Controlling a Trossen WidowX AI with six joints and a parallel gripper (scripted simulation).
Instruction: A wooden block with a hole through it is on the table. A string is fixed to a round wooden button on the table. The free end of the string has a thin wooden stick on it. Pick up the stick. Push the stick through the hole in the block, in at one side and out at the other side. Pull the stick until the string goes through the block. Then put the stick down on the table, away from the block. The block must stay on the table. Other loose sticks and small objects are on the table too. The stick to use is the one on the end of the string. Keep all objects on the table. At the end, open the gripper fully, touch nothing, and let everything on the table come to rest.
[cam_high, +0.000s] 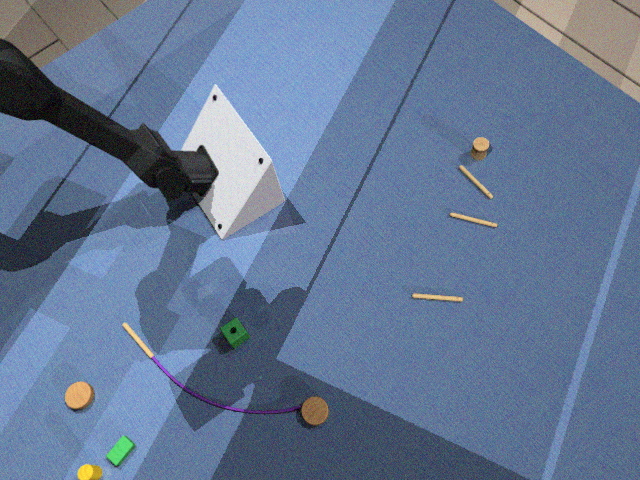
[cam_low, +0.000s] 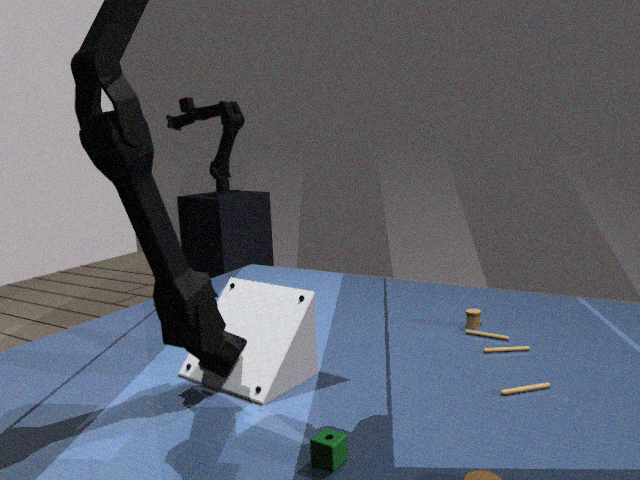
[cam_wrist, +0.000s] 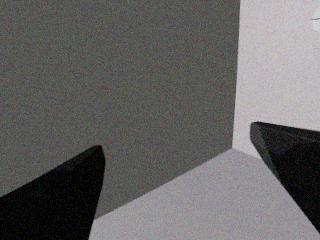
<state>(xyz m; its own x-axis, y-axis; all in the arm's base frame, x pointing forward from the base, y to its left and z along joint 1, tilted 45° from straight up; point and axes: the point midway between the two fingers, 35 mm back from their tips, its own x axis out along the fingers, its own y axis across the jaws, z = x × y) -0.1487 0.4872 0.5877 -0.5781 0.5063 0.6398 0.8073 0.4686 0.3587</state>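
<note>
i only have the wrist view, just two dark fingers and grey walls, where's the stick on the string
Observer: The tethered stick lies flat on the table, joined to a purple string; the open gripper holds nothing.
Operator: and the block with the hole
Observer: The green block sits beside the string's curve, hole facing up, apart from the stick.
Operator: where does the string end
Observer: At a round wooden button. A second, loose button lies on the stick's other side.
Operator: any decoy sticks close by
Observer: No, the three loose sticks lie far across the table, near a small wooden cylinder.
</note>
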